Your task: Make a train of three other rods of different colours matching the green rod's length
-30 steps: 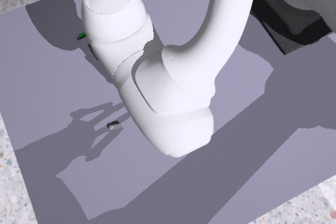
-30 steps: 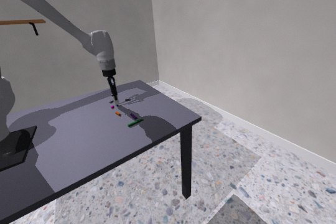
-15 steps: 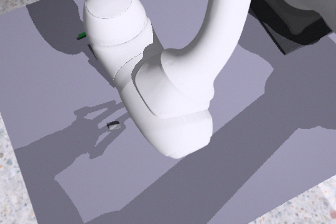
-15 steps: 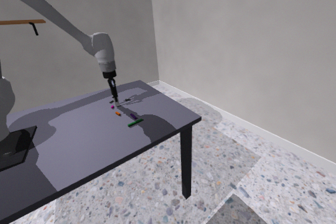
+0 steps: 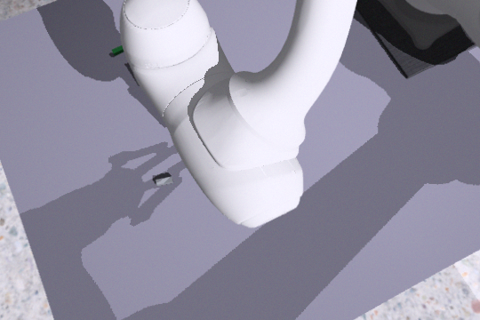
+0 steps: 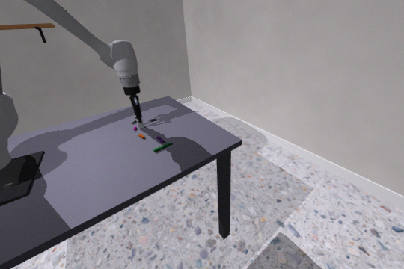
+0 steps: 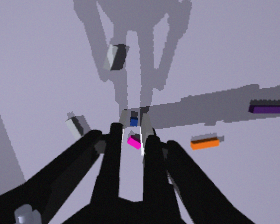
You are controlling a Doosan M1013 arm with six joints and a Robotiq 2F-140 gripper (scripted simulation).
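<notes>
Seen from outside, the green rod (image 5: 117,50) (image 6: 162,147) lies nearest on the right side of the table (image 6: 112,178), flat, its right end the farther one. Just beyond it is the purple rod (image 6: 160,140) (image 7: 265,109), and left of that, the orange rod (image 6: 142,137) (image 7: 205,144). Farther and more to the left lies the magenta rod (image 6: 135,128) (image 7: 134,143), tilted from the line of the orange one. Right beside its spot, the gripper (image 6: 141,125) (image 7: 134,120) points down, released, its fingers just a narrow gap apart and grasping nothing. The blue rod (image 7: 134,121) shows between the fingertips; whether they touch it, I cannot tell. Farther still are two grey rods, one on the left (image 6: 134,122) (image 7: 75,127), the other on the right (image 5: 163,180) (image 6: 153,119) (image 7: 116,57), in the shadow
</notes>
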